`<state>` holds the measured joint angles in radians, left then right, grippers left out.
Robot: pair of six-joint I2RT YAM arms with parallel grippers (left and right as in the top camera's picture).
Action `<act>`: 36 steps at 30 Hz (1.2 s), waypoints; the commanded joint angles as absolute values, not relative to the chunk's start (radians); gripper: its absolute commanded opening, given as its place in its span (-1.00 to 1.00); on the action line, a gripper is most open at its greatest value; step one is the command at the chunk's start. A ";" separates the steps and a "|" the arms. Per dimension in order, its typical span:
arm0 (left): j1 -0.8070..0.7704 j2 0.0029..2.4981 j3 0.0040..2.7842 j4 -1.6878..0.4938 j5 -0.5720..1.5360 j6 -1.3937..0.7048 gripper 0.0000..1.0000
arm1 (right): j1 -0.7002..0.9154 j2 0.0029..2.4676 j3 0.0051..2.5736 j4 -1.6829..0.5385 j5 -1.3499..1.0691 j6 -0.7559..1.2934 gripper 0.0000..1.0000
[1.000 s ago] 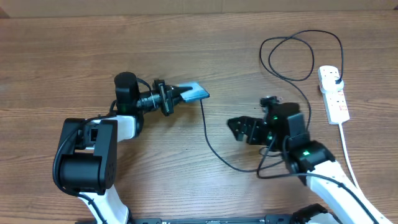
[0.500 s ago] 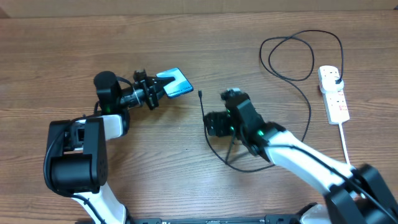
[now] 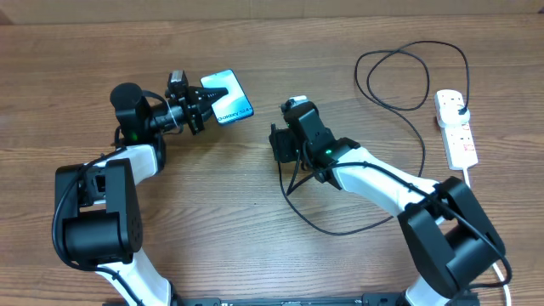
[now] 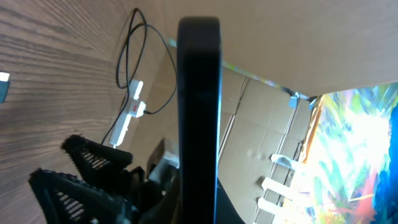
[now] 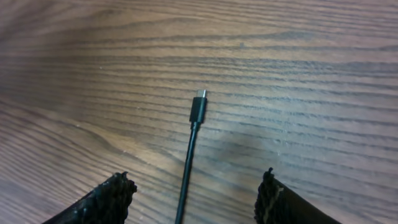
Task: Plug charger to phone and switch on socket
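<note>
My left gripper point(image 3: 197, 107) is shut on the phone point(image 3: 226, 97) and holds it above the table at the back left, with the blue screen and its "Galaxy" text facing up. In the left wrist view the phone point(image 4: 199, 106) shows edge-on as a dark bar. My right gripper point(image 3: 279, 146) is open and low over the charger cable point(image 3: 293, 208). In the right wrist view the connector tip point(image 5: 198, 109) lies on the wood ahead of the open fingers point(image 5: 196, 194), and the cable runs between them untouched. The cable loops point(image 3: 399, 81) to a black plug in the socket point(image 3: 456, 132).
The socket's thick white cord point(image 3: 473, 208) runs down the right edge of the table. The socket also shows far off in the left wrist view point(image 4: 129, 113). Cardboard boxes stand behind the table. The two arms face each other across a short gap.
My left arm has swung the phone left and back and turned its screen upward. My right arm has moved left until its open fingers straddle the cable just behind the connector tip.
</note>
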<state>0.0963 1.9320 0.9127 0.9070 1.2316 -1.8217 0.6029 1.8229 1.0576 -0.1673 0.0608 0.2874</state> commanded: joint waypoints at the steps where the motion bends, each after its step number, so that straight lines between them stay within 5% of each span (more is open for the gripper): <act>1: 0.099 1.928 0.951 0.918 1.257 -1.791 -0.91 | 0.609 1.843 1.083 -0.137 0.078 0.256 0.27; 36: 0.099 1.928 0.952 0.918 1.265 -1.779 -0.91 | 0.655 2.104 1.184 -0.015 0.271 0.227 -0.26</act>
<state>0.0963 1.9320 0.9218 0.9066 1.2396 -1.8030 0.6617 2.0750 1.1671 -0.0154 0.2234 0.2310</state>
